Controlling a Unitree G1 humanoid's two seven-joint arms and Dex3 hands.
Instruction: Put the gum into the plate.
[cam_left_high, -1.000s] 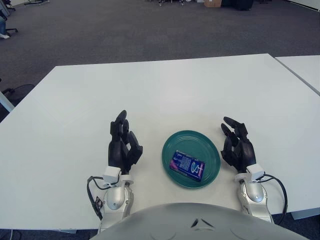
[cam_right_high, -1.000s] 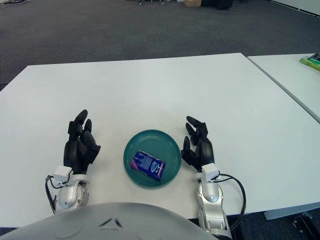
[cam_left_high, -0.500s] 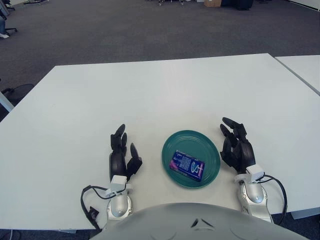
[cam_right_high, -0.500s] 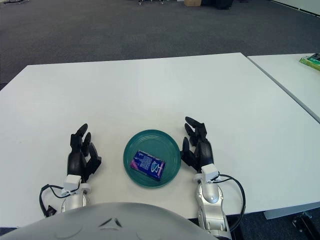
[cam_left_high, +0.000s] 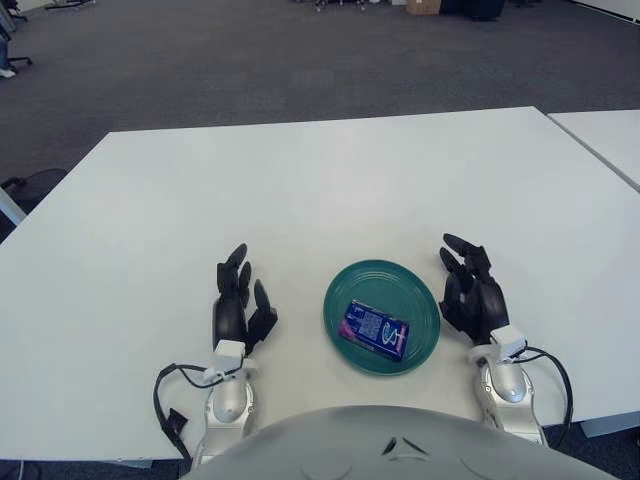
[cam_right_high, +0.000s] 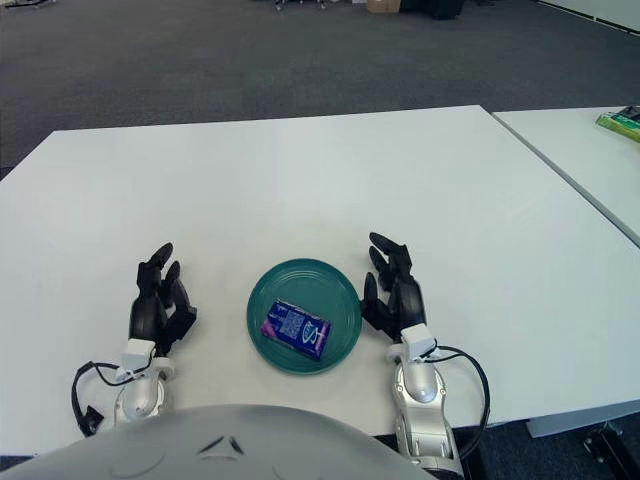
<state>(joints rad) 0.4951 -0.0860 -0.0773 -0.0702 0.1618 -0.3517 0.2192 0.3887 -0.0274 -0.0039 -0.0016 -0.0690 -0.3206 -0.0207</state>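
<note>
A blue and purple gum pack (cam_left_high: 374, 331) lies flat inside the round teal plate (cam_left_high: 345, 283) near the table's front edge. My left hand (cam_left_high: 239, 301) is to the left of the plate, fingers spread and empty, a hand's width away from the rim. On the plate's right side my right hand (cam_left_high: 472, 291) stays open beside the rim, holding nothing.
The white table (cam_left_high: 330, 190) stretches far back and to both sides. A second white table (cam_right_high: 590, 160) stands at the right with a green object (cam_right_high: 622, 122) on it. Grey carpet lies beyond.
My left hand has drawn back toward the table's front edge and slightly leftward, away from the plate. The right hand and the gum have stayed put.
</note>
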